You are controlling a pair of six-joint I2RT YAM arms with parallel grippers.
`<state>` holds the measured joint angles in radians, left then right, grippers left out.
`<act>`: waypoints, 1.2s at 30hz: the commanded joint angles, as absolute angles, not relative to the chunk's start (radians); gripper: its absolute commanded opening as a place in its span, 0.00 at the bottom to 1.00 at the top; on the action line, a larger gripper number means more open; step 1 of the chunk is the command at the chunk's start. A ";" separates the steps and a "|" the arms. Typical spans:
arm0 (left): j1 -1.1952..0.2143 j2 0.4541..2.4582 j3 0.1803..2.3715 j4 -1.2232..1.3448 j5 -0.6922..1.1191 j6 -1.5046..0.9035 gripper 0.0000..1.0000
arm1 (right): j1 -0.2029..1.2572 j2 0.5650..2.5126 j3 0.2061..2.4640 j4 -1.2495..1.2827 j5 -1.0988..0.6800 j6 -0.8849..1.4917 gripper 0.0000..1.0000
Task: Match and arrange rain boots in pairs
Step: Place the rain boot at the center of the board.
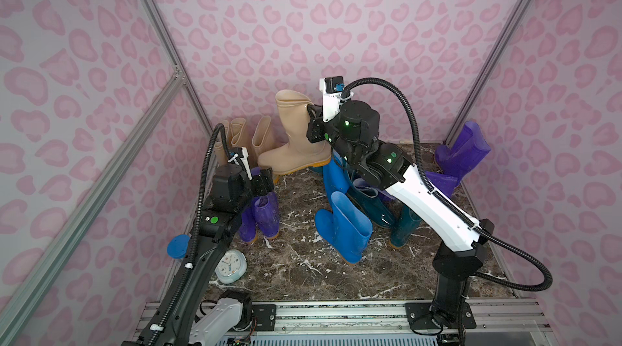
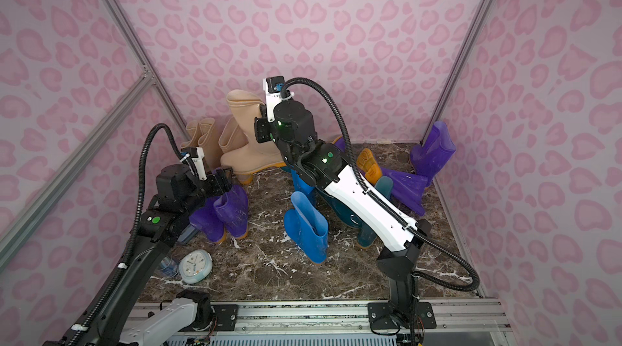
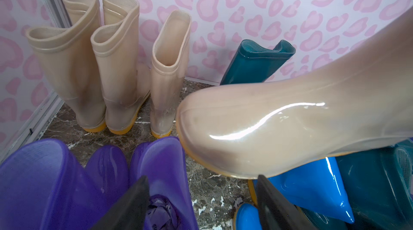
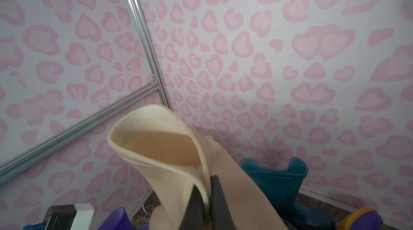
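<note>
Beige boot (image 1: 296,149) up off the marble floor (image 1: 303,267), right gripper (image 4: 206,187) pinching its cuff wall, toe pointing toward 3 standing beige boots (image 3: 120,61), probably to complete pair 2. Left gripper (image 3: 201,179) hangs spread and empty above the purple boots (image 3: 55,184).

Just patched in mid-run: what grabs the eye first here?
A beige boot hangs in mid-air near the back wall, pinched at its cuff by the shut right gripper. In the far left corner stand three beige boots, and the open left gripper hovers over upright purple boots. Under the right arm, blue boots and teal boots are bunched together, unsorted.
</note>
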<state>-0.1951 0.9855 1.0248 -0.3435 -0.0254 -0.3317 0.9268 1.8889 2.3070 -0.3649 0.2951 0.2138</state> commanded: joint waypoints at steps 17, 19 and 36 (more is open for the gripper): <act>-0.157 1.009 1.021 -0.304 0.014 -0.352 0.76 | 0.952 1.970 2.260 -0.158 0.471 0.285 0.00; -0.158 1.012 1.022 -0.304 0.021 -0.353 0.76 | 0.953 1.985 2.247 -0.151 0.472 0.305 0.00; -0.155 1.023 1.025 -0.311 0.027 -0.351 0.76 | 1.086 2.137 2.542 -0.127 0.570 -0.032 0.00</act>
<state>-0.1555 1.0210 1.0206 -0.3355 0.0196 -0.3504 1.0630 2.1216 2.5340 -0.2153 0.5205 0.0891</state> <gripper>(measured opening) 0.761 0.063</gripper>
